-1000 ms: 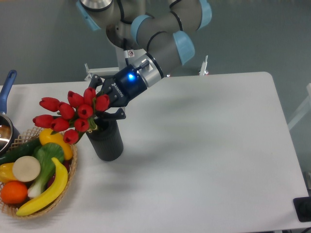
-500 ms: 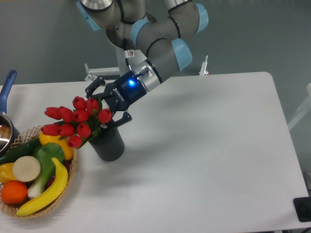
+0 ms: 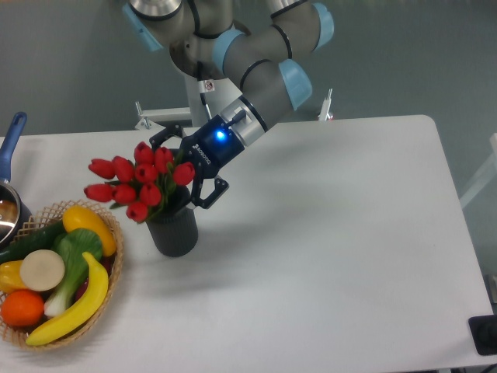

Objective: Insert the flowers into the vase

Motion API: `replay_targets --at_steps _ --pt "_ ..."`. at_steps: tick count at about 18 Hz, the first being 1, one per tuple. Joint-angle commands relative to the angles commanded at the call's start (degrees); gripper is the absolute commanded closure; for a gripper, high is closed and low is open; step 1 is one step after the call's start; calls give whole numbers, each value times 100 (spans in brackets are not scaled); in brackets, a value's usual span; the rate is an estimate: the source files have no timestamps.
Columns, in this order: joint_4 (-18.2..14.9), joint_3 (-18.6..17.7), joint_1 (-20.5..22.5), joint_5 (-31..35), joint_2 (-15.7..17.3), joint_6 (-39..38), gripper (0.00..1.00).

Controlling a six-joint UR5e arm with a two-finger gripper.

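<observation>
The red tulip flowers point(image 3: 138, 182) stand with their stems in the mouth of the dark ribbed vase point(image 3: 175, 231), which is on the table left of centre. The buds lean to the upper left over the vase rim. My gripper point(image 3: 186, 169) reaches in from the upper right, just above the vase mouth. Its jaws are spread wide on either side of the bunch, one finger point(image 3: 166, 136) behind the buds and one point(image 3: 211, 193) in front to the right. The stems inside the vase are hidden.
A wicker basket point(image 3: 116, 273) of fake fruit and vegetables sits right beside the vase on its left. A pot with a blue handle point(image 3: 13, 134) is at the left edge. A black object point(image 3: 483, 334) lies at the bottom right corner.
The gripper has shifted right and slightly down. The bunch first dropped and leaned far left over the basket, then swung up and right to stand more upright in the vase. The vase stayed put.
</observation>
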Motion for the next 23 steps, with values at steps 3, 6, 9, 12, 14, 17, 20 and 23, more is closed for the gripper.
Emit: replay_targets --at_steps 3,6,9,12,14,17,20,23 --pt "-9 17 167 256 105 0 0" --pt "-9 61 509 282 325 0 0" --pt "-9 140 878 309 545 0 0" --pt "-9 359 1142 675 580 0 0" --pt "-9 587 1257 1500 572 0 0" --pt "-9 1044 1257 2810 362 9 0" --pt "0 1492 1240 3287 -94 0 0" --pt "-17 2020 1231 4390 -509 9 0"
